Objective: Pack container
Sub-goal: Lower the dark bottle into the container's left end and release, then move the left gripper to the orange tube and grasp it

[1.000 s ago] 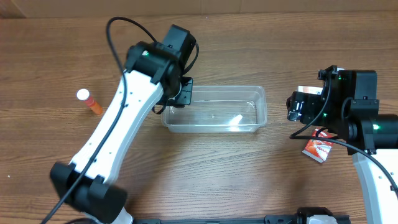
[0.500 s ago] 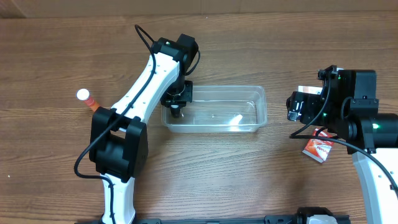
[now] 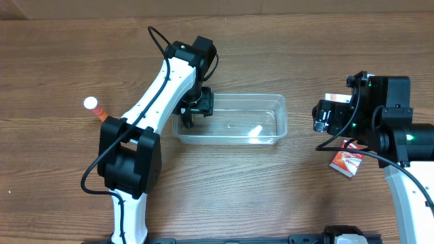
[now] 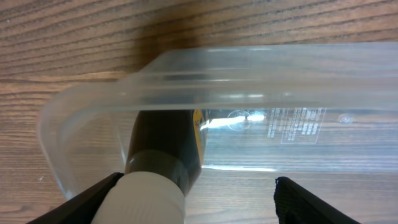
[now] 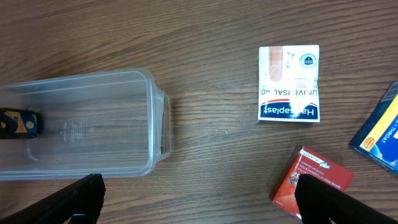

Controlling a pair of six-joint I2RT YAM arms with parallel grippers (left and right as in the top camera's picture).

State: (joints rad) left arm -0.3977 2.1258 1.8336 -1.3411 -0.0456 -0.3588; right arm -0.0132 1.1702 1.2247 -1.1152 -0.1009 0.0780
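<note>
The clear container (image 3: 234, 120) lies mid-table, also seen in the right wrist view (image 5: 93, 124). My left gripper (image 3: 193, 110) hangs over its left end, jaws open (image 4: 199, 208). A dark bottle (image 4: 166, 140) with a white cap (image 4: 149, 199) and a yellow label stands tilted inside that end, cap up and leaning against my left finger (image 4: 93, 196); the other finger is well apart from it. The bottle (image 5: 15, 123) shows through the wall in the right wrist view. My right gripper (image 3: 324, 116) stays open (image 5: 214, 205) over bare wood right of the container.
An orange bottle with a white cap (image 3: 96, 110) stands far left. Right of the container are a white plaster box (image 5: 290, 83), a red box (image 5: 314, 180) and a blue and yellow box (image 5: 379, 134).
My left gripper came down into the container's left end and opened, letting go of the dark bottle. The container slid slightly left. The right arm stayed still.
</note>
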